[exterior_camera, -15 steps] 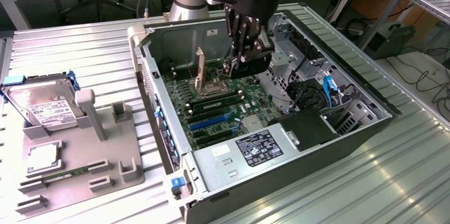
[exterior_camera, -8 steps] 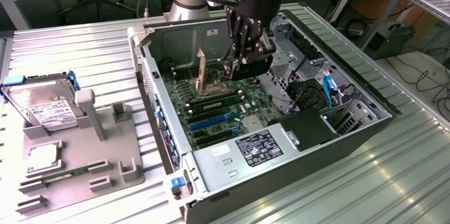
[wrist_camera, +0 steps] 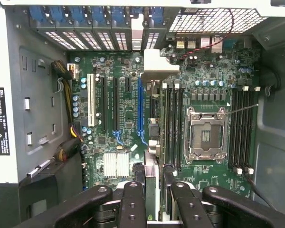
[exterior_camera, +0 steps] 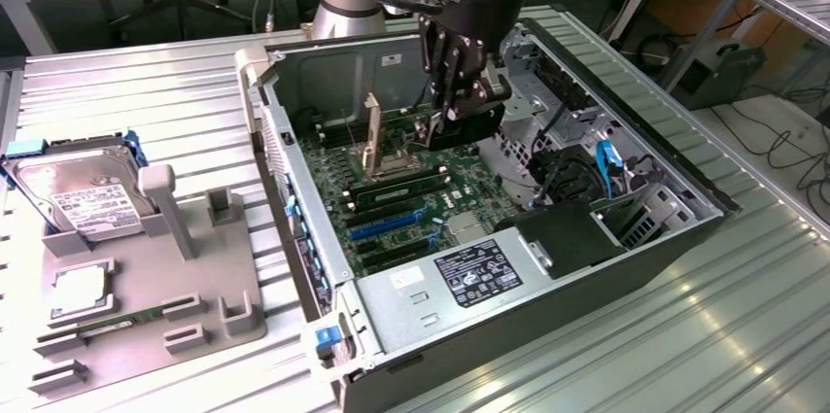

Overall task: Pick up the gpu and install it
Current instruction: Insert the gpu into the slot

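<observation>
- The gripper hangs inside the open computer case, above the green motherboard, toward the case's far end in the exterior view.
- Its jaws are partly closed on the graphics card, which the wrist view sees edge-on as a thin upright plate between the black fingers.
- The card's silvery bracket points toward the slotted back wall of the case, and the card runs above the motherboard beside the blue expansion slot.
- Whether the card's edge is seated in a slot cannot be told.
- On the exterior view's left, a grey holder tray carries a hard drive.
</observation>
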Controlling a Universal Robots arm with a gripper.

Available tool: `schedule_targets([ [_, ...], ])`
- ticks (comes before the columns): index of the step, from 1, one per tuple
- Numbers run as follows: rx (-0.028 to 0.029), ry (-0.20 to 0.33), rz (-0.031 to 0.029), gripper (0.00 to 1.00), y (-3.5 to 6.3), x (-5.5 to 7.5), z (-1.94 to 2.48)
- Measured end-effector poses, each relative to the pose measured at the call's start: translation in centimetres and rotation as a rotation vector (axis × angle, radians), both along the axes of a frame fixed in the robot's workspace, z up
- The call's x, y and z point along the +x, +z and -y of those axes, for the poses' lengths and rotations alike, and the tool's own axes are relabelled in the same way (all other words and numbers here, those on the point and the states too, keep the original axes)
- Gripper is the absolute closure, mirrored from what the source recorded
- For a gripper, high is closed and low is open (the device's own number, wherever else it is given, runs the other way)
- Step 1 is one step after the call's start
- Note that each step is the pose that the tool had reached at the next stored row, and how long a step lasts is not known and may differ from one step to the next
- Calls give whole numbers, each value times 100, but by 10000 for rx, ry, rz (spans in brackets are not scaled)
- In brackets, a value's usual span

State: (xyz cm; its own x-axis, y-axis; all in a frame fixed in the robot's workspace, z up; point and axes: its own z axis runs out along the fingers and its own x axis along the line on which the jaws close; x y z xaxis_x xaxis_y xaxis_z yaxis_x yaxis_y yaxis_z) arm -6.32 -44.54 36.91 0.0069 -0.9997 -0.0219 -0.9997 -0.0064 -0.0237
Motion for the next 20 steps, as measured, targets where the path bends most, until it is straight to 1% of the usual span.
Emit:
schedule_targets([
  [20,0,0,0,74,-13,0,94],
])
